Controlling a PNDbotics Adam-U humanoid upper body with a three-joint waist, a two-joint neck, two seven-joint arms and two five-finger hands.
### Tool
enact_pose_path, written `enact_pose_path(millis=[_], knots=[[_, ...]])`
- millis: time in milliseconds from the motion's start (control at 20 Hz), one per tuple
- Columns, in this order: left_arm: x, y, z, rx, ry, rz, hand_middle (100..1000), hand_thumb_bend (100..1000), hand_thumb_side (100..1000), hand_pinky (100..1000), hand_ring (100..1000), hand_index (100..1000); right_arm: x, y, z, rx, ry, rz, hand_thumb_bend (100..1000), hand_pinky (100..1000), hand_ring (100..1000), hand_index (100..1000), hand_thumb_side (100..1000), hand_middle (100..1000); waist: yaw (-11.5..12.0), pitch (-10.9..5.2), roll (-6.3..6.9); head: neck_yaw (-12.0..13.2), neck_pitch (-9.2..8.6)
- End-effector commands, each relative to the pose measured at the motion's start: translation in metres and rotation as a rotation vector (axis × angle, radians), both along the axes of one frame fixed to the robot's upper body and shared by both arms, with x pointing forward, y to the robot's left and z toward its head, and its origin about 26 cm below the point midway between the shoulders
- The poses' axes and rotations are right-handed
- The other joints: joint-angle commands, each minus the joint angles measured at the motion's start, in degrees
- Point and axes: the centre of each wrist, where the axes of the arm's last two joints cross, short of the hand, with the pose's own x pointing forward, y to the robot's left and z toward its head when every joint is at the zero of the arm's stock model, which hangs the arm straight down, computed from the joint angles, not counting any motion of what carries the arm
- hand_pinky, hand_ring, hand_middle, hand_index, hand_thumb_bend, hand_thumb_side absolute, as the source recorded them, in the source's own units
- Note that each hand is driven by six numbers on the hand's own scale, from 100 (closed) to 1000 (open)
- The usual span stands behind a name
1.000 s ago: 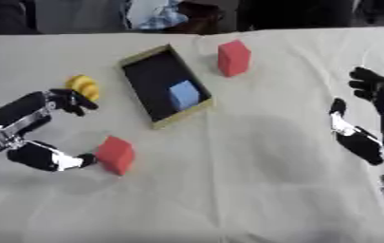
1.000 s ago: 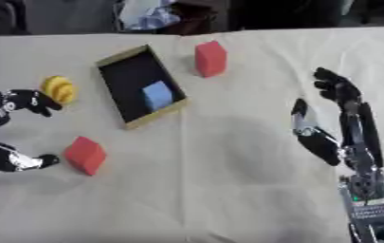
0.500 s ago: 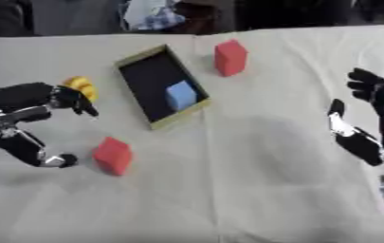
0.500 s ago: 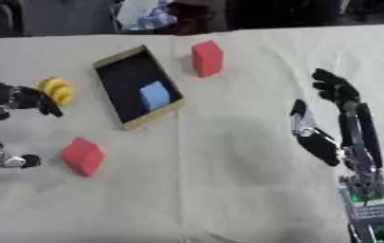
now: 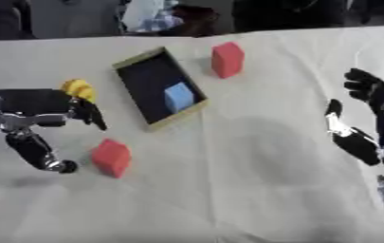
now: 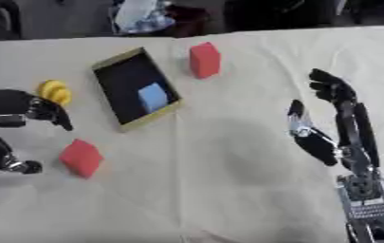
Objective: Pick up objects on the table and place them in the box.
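Note:
A black box [image 5: 144, 79] with tan rims lies at the upper middle, and a light blue block [image 5: 179, 97] rests inside it. One red block [image 5: 226, 59] stands to the right of the box. Another red block [image 5: 111, 158] lies at the lower left, just right of my left hand [image 5: 31, 117]. That hand is open, with its thumb [image 5: 39, 153] below and its fingers above, not touching the block. A yellow object [image 5: 78, 89] sits by its fingers, left of the box. My right hand [image 6: 334, 127] hovers open at the right edge, fingers up.
A cream cloth [image 5: 228, 180] covers the table. Dark shapes and a pale bundle [image 5: 151, 15] lie beyond the far edge.
My left hand has turned but stays just left of the lower red block. The block stays on the cloth. The right hand has hardly moved.

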Motion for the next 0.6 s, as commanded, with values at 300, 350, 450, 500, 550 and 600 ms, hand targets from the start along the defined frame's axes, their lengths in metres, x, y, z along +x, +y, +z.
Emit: enact_pose_path(millis=[300, 350, 450, 500, 550, 600], knots=[[0.014, 0.0, -0.008, 0.026, 0.004, 0.015, 769, 501, 217, 785, 753, 856, 0.001, -0.003, 0.006, -0.012, -0.014, 0.008, 100, 823, 826, 897, 168, 813, -0.1, -1.64, 0.74, -0.2, 0.29], [0.016, 0.0, -0.009, 0.024, 0.001, 0.019, 769, 501, 218, 785, 753, 856, 0.001, -0.003, 0.006, -0.012, -0.014, 0.008, 100, 823, 826, 897, 168, 813, -0.1, -1.64, 0.73, -0.3, 0.29], [0.019, -0.001, -0.013, 0.019, -0.011, 0.032, 770, 501, 213, 785, 754, 857, 0.001, -0.003, 0.006, -0.011, -0.014, 0.008, 100, 823, 827, 897, 169, 812, -0.2, -1.63, 0.69, -0.3, 0.29], [0.021, -0.001, -0.015, 0.016, -0.016, 0.039, 770, 503, 215, 785, 753, 857, 0.001, -0.002, 0.006, -0.01, -0.014, 0.008, 100, 823, 827, 897, 169, 812, -0.2, -1.62, 0.67, -0.3, 0.29], [0.023, -0.001, -0.017, 0.014, -0.018, 0.046, 768, 505, 216, 784, 752, 857, 0.001, -0.002, 0.005, -0.01, -0.014, 0.008, 100, 823, 827, 897, 169, 812, -0.2, -1.61, 0.64, -0.3, 0.29], [0.024, -0.002, -0.02, 0.01, -0.018, 0.049, 766, 504, 215, 782, 750, 855, 0.001, -0.002, 0.005, -0.009, -0.014, 0.008, 100, 823, 827, 897, 169, 812, -0.3, -1.6, 0.62, -0.3, 0.29]])
